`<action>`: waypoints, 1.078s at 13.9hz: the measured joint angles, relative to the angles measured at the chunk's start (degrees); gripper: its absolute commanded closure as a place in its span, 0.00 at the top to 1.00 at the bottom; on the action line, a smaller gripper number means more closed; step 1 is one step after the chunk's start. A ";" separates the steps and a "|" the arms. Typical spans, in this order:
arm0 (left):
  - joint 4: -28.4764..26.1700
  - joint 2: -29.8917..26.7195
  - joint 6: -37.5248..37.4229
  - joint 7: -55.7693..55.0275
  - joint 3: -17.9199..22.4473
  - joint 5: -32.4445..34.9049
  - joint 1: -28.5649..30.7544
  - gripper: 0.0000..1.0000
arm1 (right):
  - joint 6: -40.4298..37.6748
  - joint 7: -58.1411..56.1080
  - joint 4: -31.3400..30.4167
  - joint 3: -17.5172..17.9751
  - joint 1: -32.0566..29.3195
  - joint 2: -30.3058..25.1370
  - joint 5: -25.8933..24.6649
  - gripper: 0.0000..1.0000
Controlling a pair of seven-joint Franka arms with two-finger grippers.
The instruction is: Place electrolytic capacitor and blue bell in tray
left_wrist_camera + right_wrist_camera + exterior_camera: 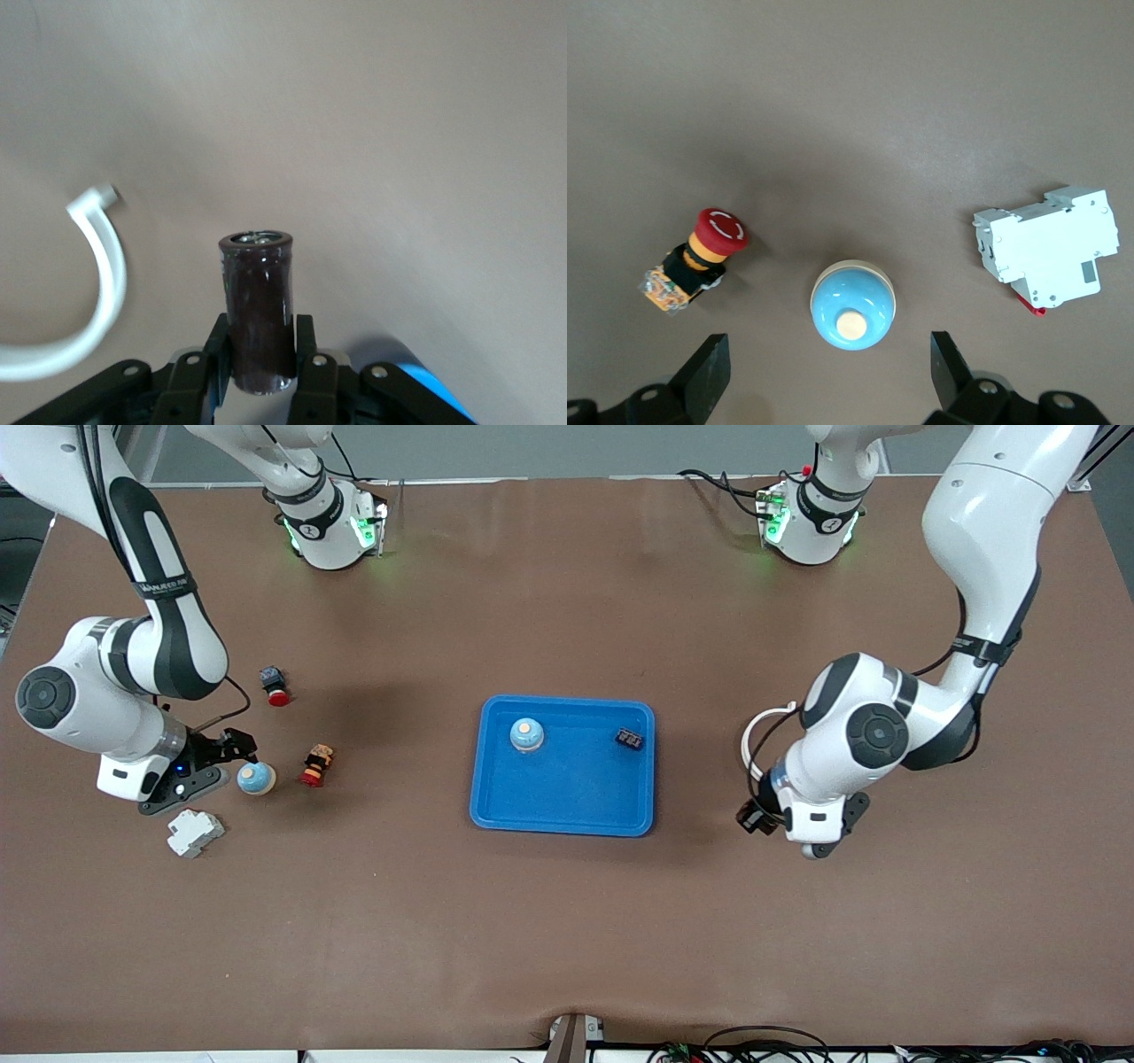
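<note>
Left pincer [262,359] clamping glossy dark cylindrical capacitor [258,310] over matte brown table [567,921], right pincer [833,372] spread above domed blue bell [852,305]

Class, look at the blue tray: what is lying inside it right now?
Inside the tray sit a blue bell and a small black component, apart from each other. Nothing covers the tray floor; what lies under the two parts is hidden.

White glossy arm shells, black joint bands and round grey joint caps; green lamps at bases; black finger assemblies with silver screws; curved white part [755,737] beside left wrist.
</note>
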 measured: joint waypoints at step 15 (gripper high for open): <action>6.10 3.28 -4.81 -34.92 0.08 -2.19 -16.95 0.00 | 6.27 -2.77 -0.11 0.04 -2.14 8.91 -0.01 1.00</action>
